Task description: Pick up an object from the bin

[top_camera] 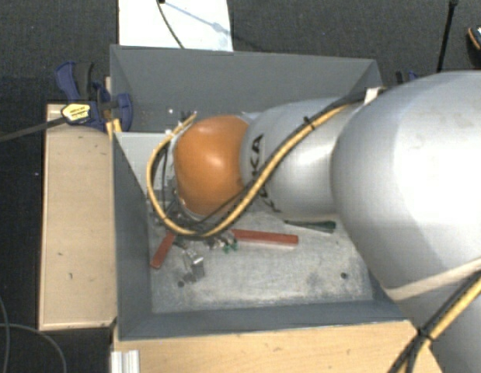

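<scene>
Gripper (193,264) low over bin (302,280) floor, just beside red stick (163,251); grip state: cannot tell. Risk: stick skids toward wall, grasp misses.

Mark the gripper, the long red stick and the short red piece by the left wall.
gripper (192,264): camera view, its metal tip.
long red stick (265,239): camera view, middle of its length.
short red piece (162,252): camera view, its middle.

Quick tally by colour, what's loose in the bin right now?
red sticks: 2
dark green thing, partly under the arm: 1
Total: 3 that I can make out; the arm covers much of the bin.
</scene>
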